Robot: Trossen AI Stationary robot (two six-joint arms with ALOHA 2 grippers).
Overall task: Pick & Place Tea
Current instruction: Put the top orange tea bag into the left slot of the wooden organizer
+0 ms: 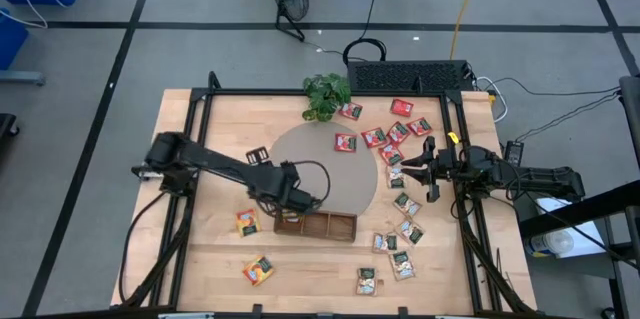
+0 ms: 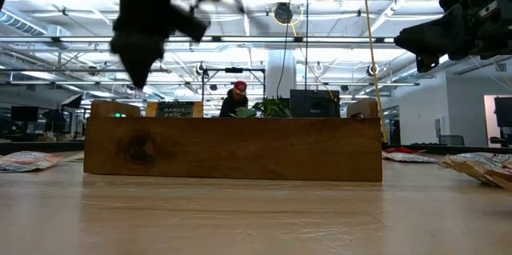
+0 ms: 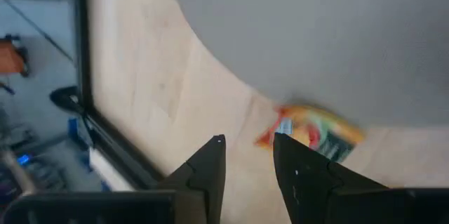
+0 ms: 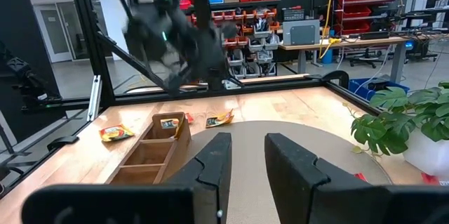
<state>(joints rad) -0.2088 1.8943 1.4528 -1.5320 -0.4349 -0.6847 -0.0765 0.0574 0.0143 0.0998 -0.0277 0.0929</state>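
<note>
Wooden tray (image 1: 318,225) lies lengthwise across the table; I see one packet (image 4: 168,123) upright inside. Left gripper (image 1: 290,209) hovers above it, fingers parted, empty. Right gripper (image 1: 430,171) waits open.

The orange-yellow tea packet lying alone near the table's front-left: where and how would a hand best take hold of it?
The orange-yellow tea packet lies flat on the bare wooden table, turned somewhat askew, with nothing touching it. Probably best to come straight down from above and pinch two opposite edges, hand turned to match its angle. The left hand is nearer; the right hand waits across the table.
</note>
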